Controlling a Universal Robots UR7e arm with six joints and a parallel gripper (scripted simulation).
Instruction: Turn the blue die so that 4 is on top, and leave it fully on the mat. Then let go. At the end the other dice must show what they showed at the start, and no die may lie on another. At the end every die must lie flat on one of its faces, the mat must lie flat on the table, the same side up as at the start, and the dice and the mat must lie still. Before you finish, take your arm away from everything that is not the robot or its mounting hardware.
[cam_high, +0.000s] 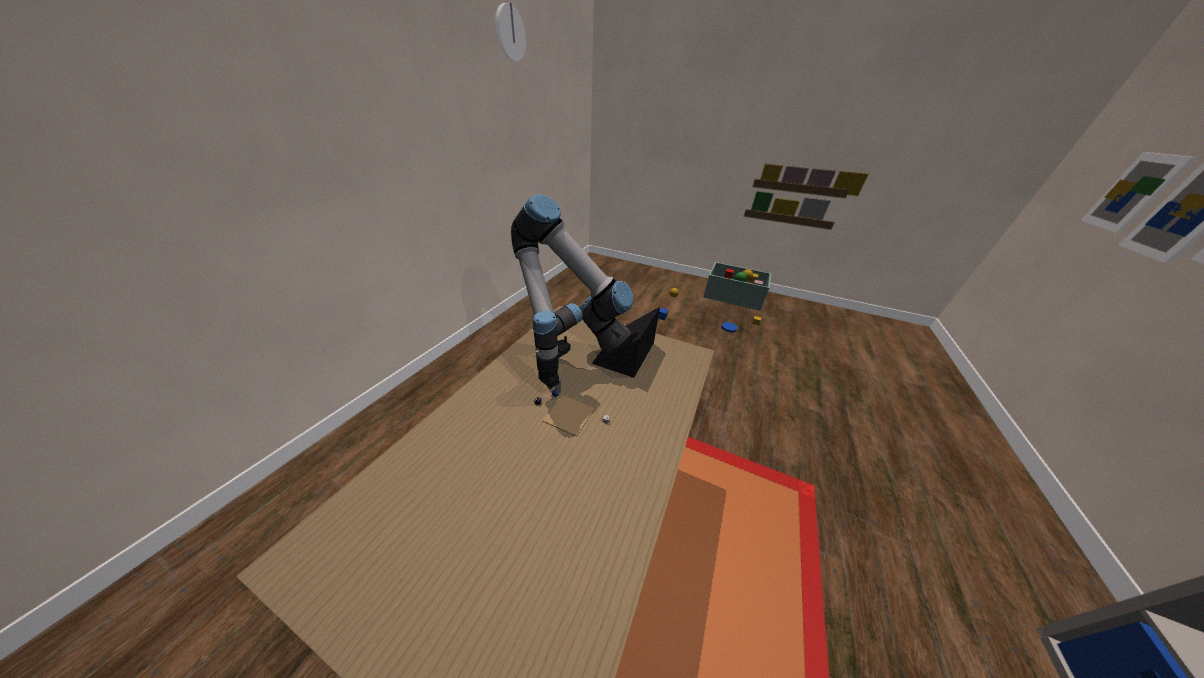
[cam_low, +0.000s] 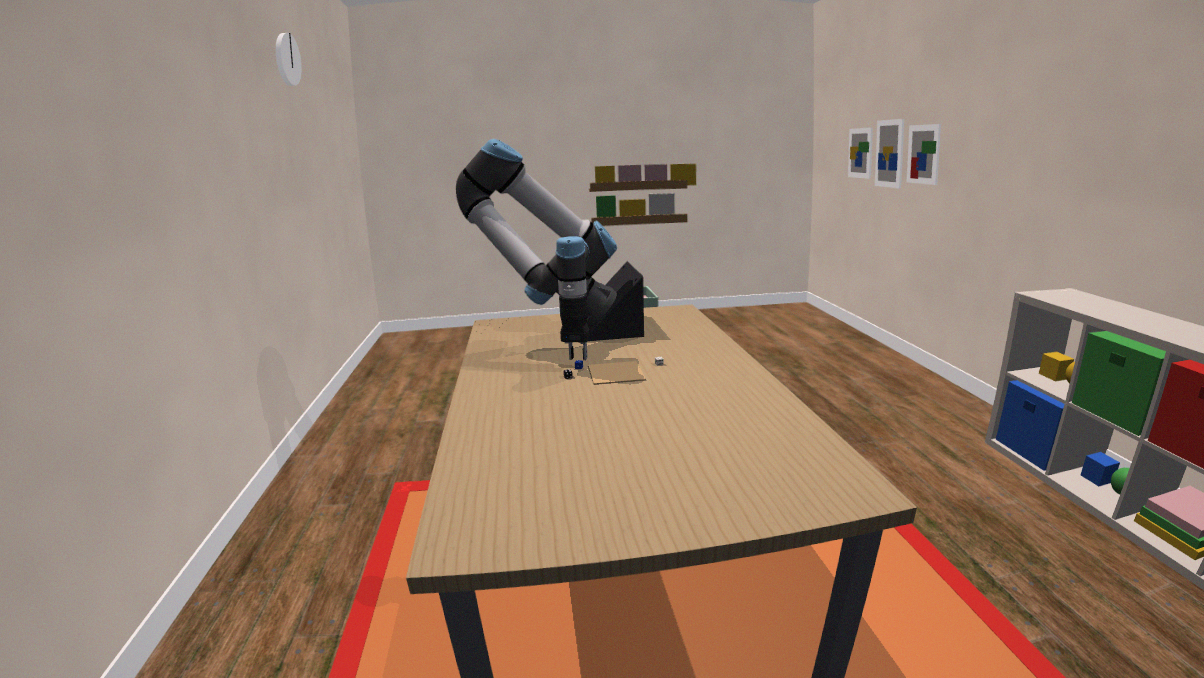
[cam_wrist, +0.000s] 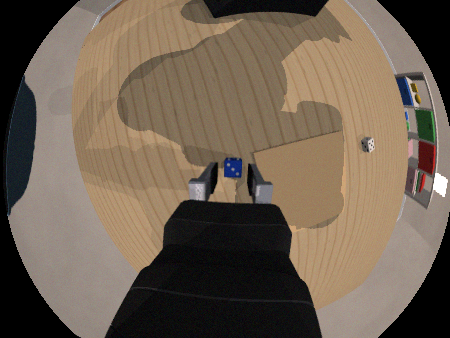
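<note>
The blue die (cam_wrist: 232, 168) (cam_low: 578, 363) (cam_high: 554, 394) lies on the table just left of the tan mat (cam_wrist: 302, 177) (cam_low: 619, 371) (cam_high: 574, 415), not on it. Its top face shows white pips; I cannot read how many. My gripper (cam_wrist: 232, 172) (cam_low: 575, 353) (cam_high: 553, 387) is open and points straight down just over the die, one finger on each side of it in the wrist view. A black die (cam_low: 567, 372) (cam_high: 537, 401) lies on the table left of the blue one. A white die (cam_wrist: 366, 144) (cam_low: 659, 360) (cam_high: 605, 418) lies on the table right of the mat.
The arm's black base (cam_low: 619, 307) (cam_high: 627, 345) stands at the far end of the wooden table (cam_low: 640, 471) (cam_high: 471, 522), behind the mat. A shelf unit with coloured boxes (cam_low: 1112, 404) stands on the floor to the right.
</note>
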